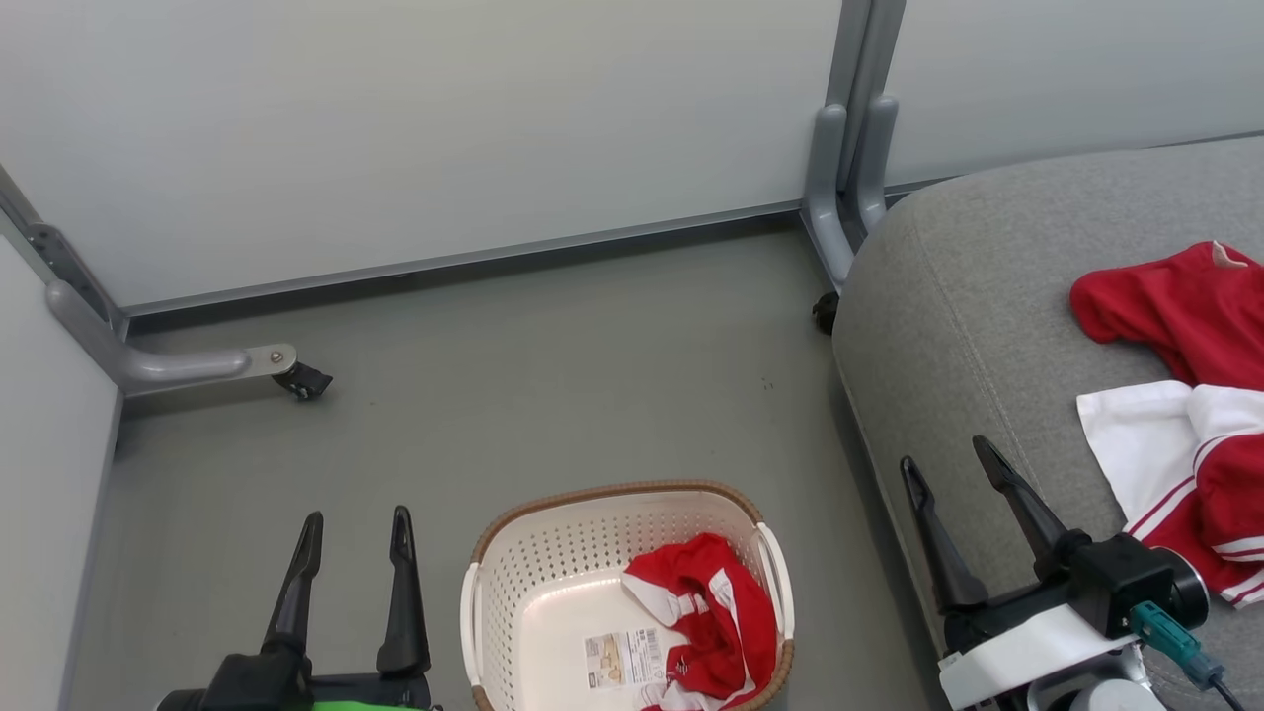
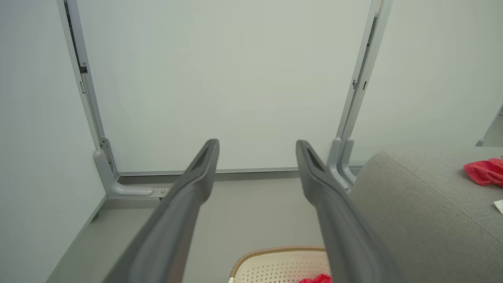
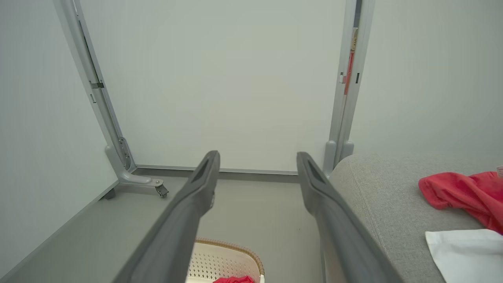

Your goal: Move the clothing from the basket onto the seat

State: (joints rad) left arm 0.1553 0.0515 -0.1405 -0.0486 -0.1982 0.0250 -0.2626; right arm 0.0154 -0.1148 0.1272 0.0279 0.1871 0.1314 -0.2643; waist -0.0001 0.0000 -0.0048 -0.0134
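**One basket (image 1: 513, 563), one seat (image 1: 968, 296), three pieces of clothing; two pincers, both spread**

There is a single cream basket with a brown rim, a single grey seat, and three garments as far as the head view shows. One red-and-white garment (image 1: 716, 612) lies crumpled in the basket beside a paper label (image 1: 624, 660). A red piece (image 1: 1175, 306) and a white-and-red striped piece (image 1: 1175, 464) lie on the seat (both run off the edge of the head view, so their full extent cannot be told).

The left pincer (image 1: 357, 516) stands over the floor (image 1: 553, 365) with its two dark fingers apart and nearly parallel, pointing toward the partition panel (image 1: 444, 128) and gripping nothing. The basket sits just to its right.

The right pincer (image 1: 945, 454) hangs over the seat's near left edge. Its fingers are spread and lean up and to the left, with nothing between them. A teal plug (image 1: 1165, 627) juts from its wrist. The basket is to its left and lower, and the two pieces on the seat lie near its right side.

From each wrist, the basket's rim shows low between that pincer's own fingers, and the seat shows off to the right.
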